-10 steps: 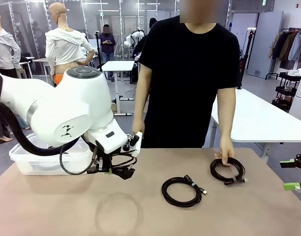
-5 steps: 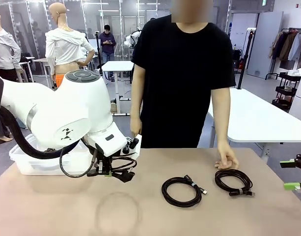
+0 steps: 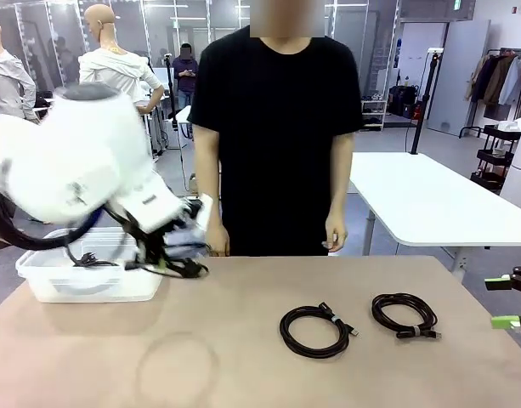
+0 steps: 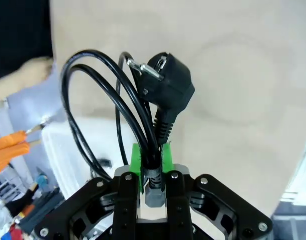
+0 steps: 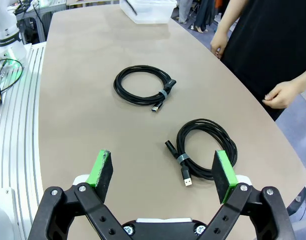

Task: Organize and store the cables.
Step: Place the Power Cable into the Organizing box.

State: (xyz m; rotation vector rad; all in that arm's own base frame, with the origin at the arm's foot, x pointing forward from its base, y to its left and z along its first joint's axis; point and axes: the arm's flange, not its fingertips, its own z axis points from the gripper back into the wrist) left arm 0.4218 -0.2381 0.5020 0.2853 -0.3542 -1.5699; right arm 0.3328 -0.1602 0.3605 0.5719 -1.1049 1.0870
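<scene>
The left end effector point(image 4: 152, 162) pinches a limp power cable point(image 4: 156, 125) just below its plug, near the clear bin point(image 3: 39, 285). The right end effector point(image 5: 162, 172) hangs spread to the right of two coiled cables point(image 5: 179, 142) on the surface point(image 5: 93, 60). They are likely light and floppy, so grasp across the banded strands.

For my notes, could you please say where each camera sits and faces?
Front: between the arms, facing the person across the table; left arm shows.
Left wrist: looks along the left gripper, shut on a plug cable.
Right wrist: looks past the open right gripper over the table.
Shared: front and right wrist show middle coil, right coil.
</scene>
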